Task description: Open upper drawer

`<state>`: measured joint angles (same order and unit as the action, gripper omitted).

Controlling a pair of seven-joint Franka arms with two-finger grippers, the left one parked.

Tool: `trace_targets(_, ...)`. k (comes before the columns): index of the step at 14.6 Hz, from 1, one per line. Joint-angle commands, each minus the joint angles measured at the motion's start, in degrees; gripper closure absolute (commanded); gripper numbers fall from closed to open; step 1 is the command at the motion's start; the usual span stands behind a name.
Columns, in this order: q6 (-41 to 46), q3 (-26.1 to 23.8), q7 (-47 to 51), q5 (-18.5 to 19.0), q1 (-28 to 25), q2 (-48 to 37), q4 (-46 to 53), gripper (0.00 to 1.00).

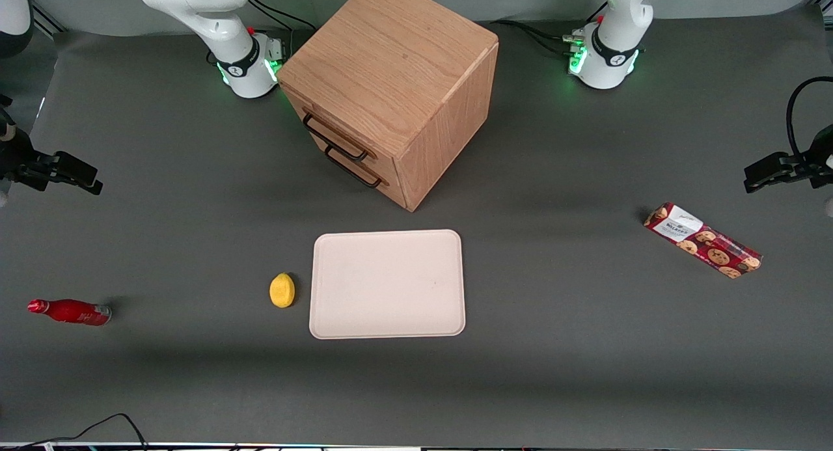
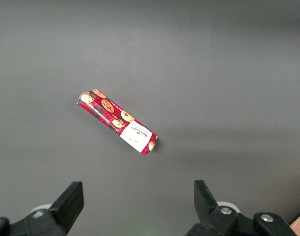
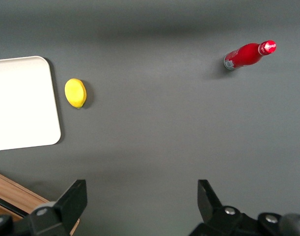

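Nearest the camera lies a pale tray (image 1: 388,284), while the upper drawer (image 1: 338,129) sits shut in the cabinet (image 1: 397,80), below the raised tool (image 3: 142,201) with fingers spread, empty.

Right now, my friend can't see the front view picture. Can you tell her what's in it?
An oak cabinet sits on a gray table, its upper drawer closed. Nearer the camera lie a pale tray and a yellow lemon beside it. The gripper hangs open above the table, empty.
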<state>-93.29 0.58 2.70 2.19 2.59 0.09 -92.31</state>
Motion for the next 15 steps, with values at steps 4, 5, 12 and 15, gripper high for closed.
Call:
trace_targets(4, -1.1, 0.8, 1.3, -0.9, -1.4, -1.4, -1.6, 0.00)
trace_targets(5, -1.1, 0.6, 1.3, -0.9, -1.8, -1.4, -1.7, 0.00)
trace_targets(12, -0.6, -0.9, 0.5, -7.4, -1.7, -1.2, -1.9, 0.00)
trace_targets(15, -0.2, -4.9, -2.9, -7.1, -1.8, -1.9, -3.7, 0.00)
